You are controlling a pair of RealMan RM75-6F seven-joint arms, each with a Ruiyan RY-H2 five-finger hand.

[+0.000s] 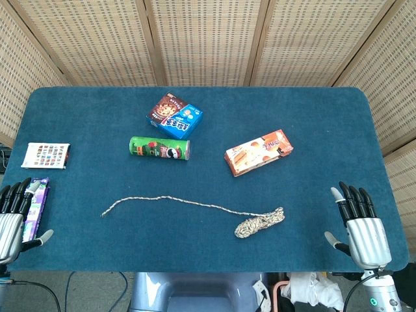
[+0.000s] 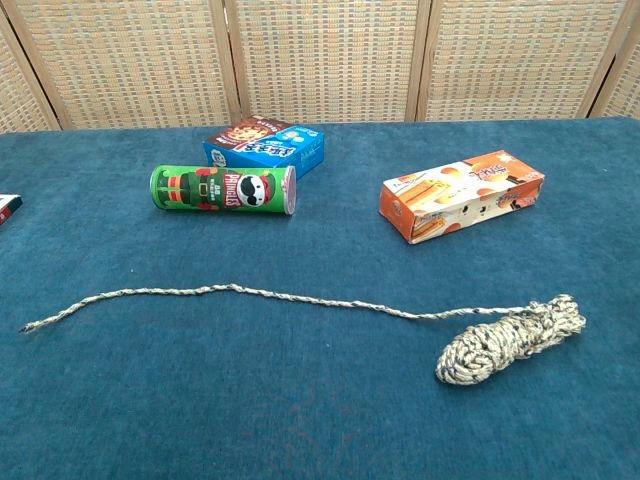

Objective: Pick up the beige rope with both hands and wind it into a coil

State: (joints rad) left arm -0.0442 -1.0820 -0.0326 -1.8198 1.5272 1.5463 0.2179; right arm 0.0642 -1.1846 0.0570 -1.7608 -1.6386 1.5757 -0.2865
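— Head view first: where does the beige rope point(image 1: 260, 222) lie?

— It lies on the blue table point(image 1: 325, 110), on the near half. One part is bundled at the right, and a long loose tail runs from it to the left. In the chest view the bundle point(image 2: 510, 340) is at the near right.

— And the hands?

— The left hand point(image 1: 12, 218) is at the near left edge, fingers apart, holding nothing. The right hand point(image 1: 361, 224) is at the near right edge, also spread and without anything in it. Both are well apart from the rope.

— What else is on the table?

— A green can point(image 1: 160, 149) lies on its side, a blue box point(image 1: 175, 116) is behind it, an orange box point(image 1: 259, 152) is to the right, and a small card point(image 1: 45, 155) is at the far left. A purple packet point(image 1: 36, 201) is just beside the left hand.
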